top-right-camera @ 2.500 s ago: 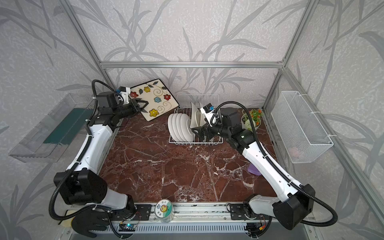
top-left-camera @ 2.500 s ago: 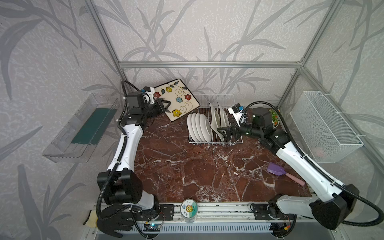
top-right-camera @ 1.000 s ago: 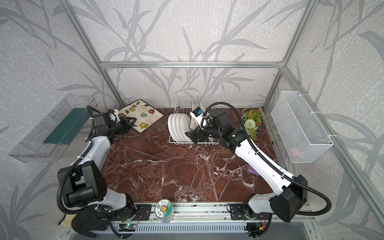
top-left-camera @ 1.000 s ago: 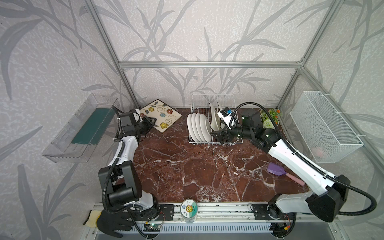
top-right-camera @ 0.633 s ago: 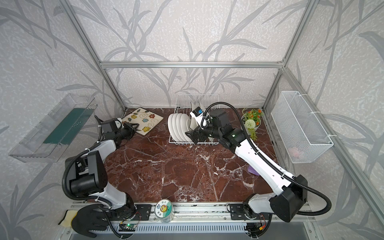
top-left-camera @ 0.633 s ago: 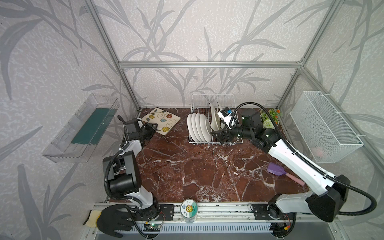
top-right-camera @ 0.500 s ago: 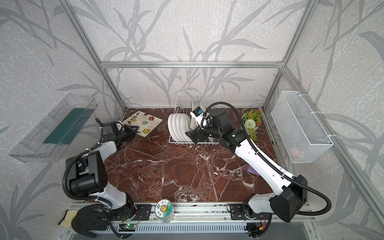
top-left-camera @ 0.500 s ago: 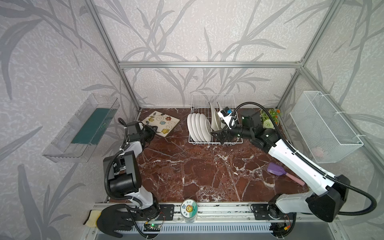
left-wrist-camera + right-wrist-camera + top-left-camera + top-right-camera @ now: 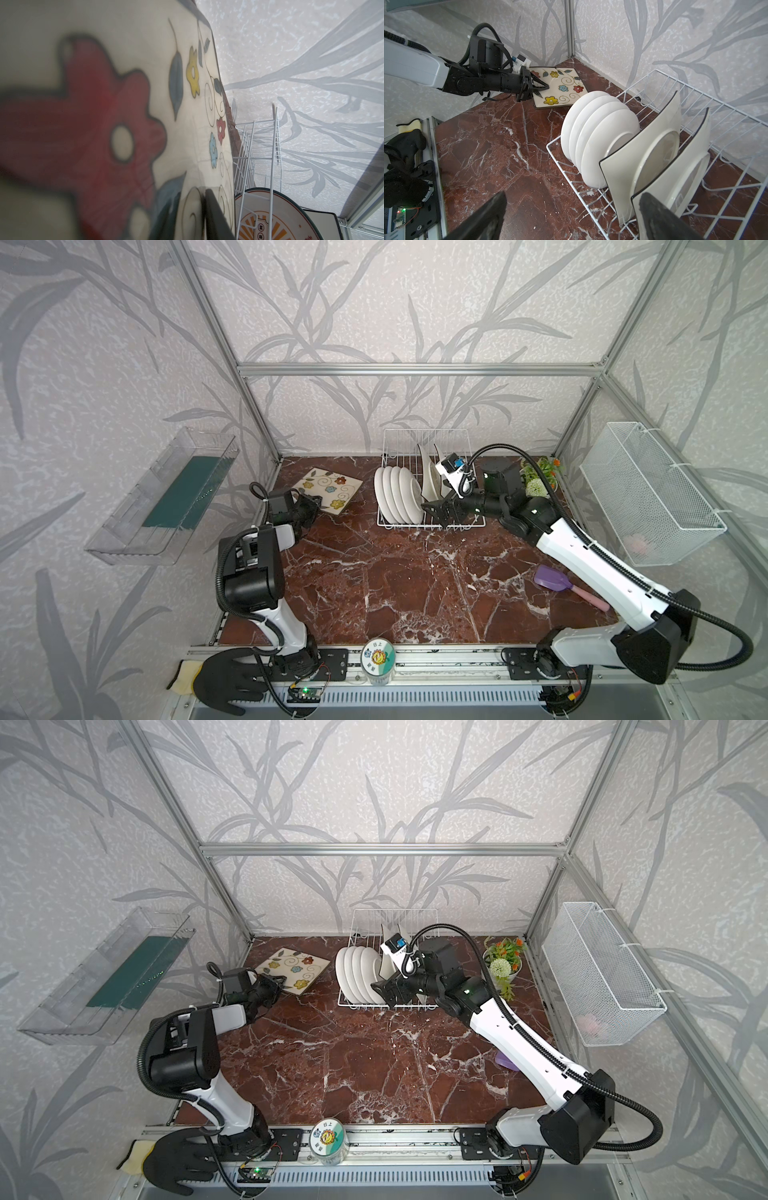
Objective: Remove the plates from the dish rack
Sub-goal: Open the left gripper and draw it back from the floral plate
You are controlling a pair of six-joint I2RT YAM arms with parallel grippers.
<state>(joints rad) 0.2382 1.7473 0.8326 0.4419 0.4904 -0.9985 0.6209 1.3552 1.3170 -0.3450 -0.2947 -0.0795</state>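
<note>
Clamping floral plate (image 9: 332, 487), near edge — left gripper (image 9: 318, 502)

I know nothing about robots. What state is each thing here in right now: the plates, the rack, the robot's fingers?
Rack, holding six plates.
Round plates, four, upright in the rack.
Square plates, two, upright in the rack.
Flowered plate, out of the rack, low on the table, one edge pinched.
Left fingers, shut on the flowered plate.
Right fingers, open, empty, at the rack's front.
Purple scoop, lying on the table.
</note>
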